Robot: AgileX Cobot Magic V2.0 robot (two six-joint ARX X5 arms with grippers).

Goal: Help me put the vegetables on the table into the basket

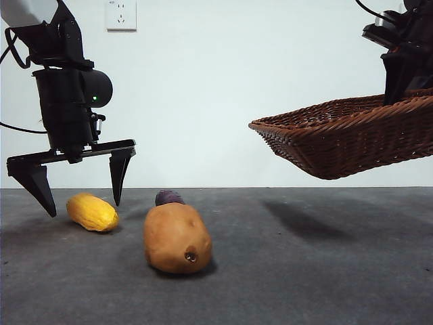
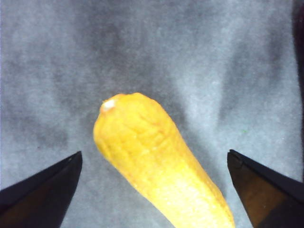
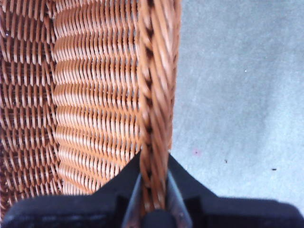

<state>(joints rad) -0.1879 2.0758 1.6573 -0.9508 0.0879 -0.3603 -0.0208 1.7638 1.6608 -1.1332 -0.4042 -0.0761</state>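
The yellow corn-like vegetable [image 1: 92,212] lies on the dark grey table [image 1: 304,271] at the left. My left gripper [image 1: 81,193] hangs open just above it, one jaw on each side; the left wrist view shows the yellow piece [image 2: 152,161] between the spread jaws, untouched. The tan potato [image 1: 177,237] lies in front of centre, and the small purple vegetable [image 1: 169,198] sits right behind it. At the right, the wicker basket [image 1: 352,135] hangs tilted in the air, my right gripper [image 3: 154,190] shut on its braided rim [image 3: 156,95].
A white wall with a socket [image 1: 121,15] stands behind the table. The basket's shadow [image 1: 304,220] falls on the table right of centre. Cables trail from both arms at the top corners.
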